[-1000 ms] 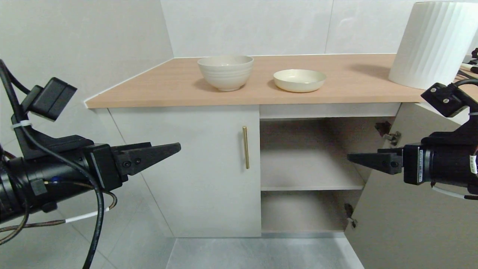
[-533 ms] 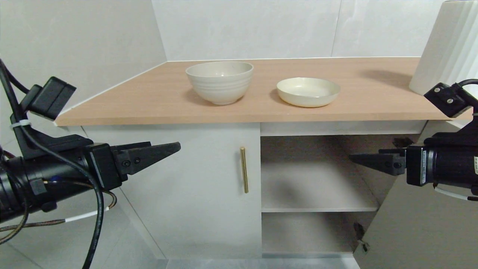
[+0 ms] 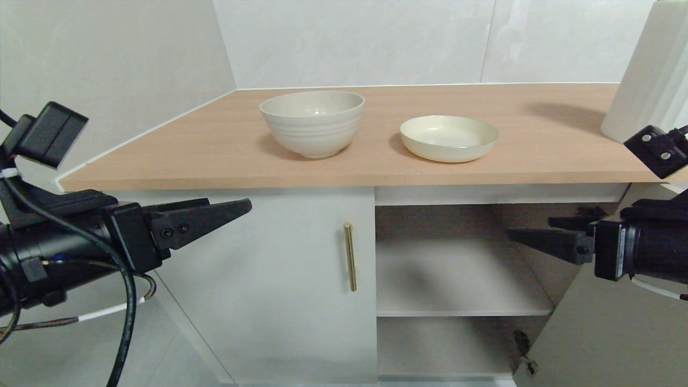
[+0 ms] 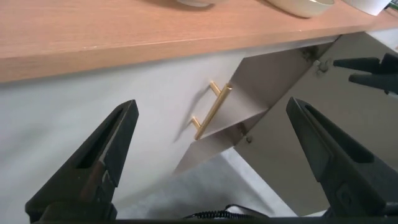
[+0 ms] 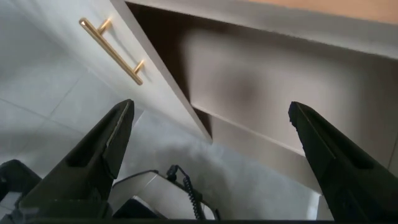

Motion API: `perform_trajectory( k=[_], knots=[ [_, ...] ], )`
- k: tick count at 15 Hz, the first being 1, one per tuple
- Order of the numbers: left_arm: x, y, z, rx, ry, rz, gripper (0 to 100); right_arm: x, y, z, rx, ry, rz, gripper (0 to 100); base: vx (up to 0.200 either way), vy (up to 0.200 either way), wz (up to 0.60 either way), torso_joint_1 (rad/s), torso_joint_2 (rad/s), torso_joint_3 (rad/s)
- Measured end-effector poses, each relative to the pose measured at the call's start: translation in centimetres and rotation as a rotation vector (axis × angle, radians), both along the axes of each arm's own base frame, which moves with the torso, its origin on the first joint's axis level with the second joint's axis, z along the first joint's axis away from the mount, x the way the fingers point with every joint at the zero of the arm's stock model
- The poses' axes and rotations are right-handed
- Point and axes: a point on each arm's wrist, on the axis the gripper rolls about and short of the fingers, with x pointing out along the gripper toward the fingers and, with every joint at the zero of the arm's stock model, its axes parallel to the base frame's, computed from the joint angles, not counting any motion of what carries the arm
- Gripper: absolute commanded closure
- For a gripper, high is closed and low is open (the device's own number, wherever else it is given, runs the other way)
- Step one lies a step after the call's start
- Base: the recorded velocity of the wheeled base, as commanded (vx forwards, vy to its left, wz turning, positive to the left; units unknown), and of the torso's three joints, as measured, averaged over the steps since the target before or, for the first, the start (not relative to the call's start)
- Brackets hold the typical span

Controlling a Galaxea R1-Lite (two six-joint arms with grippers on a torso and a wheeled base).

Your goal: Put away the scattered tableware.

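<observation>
A ribbed cream bowl [image 3: 312, 122] and a shallow cream dish [image 3: 448, 137] stand side by side on the wooden countertop [image 3: 215, 156]. My left gripper [image 3: 228, 207] hangs open and empty below the counter's edge, in front of the shut left cabinet door [image 3: 269, 279]. In the left wrist view its fingers [image 4: 93, 162] are spread wide. My right gripper [image 3: 529, 228] is open and empty too, level with the open right compartment's upper shelf [image 3: 457, 279]. The right wrist view shows its fingers [image 5: 99, 155] far apart before that shelf [image 5: 280, 93].
A gold bar handle [image 3: 349, 257] runs down the shut door. The right door [image 3: 607, 333] stands swung open beside my right arm. A tall white ribbed container [image 3: 650, 75] stands at the counter's right end. A lower shelf [image 3: 441, 349] lies under the upper one.
The head view has shifted: the counter and cabinet now show lower and nearer. Both grippers stay open and empty, the right one a little lower in the picture.
</observation>
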Motion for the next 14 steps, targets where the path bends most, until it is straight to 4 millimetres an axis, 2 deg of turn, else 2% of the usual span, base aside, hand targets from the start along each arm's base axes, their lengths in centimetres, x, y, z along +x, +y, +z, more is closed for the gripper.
perform_trajectory(
  k=[2, 5, 14],
  knots=[
    [0.02, -0.01, -0.03, 0.0, 0.003, -0.001, 0, -0.03, -0.01, -0.27, -0.001, -0.038, 0.006, 0, 0.0, 0.0, 0.0, 0.016, -0.07, -0.057],
    [0.04, -0.03, 0.04, -0.001, -0.001, -0.002, 0, -0.09, -0.04, -0.52, -0.009, -0.043, 0.009, 0, 0.0, 0.0, 0.0, 0.08, -0.24, -0.268],
    [0.3, -0.08, -0.2, 0.002, 0.013, 0.0, 0, -0.06, -0.02, -0.91, -0.017, -0.031, 0.01, 0, 0.0, 0.0, 0.0, 0.151, -0.48, -0.308]
  ],
)
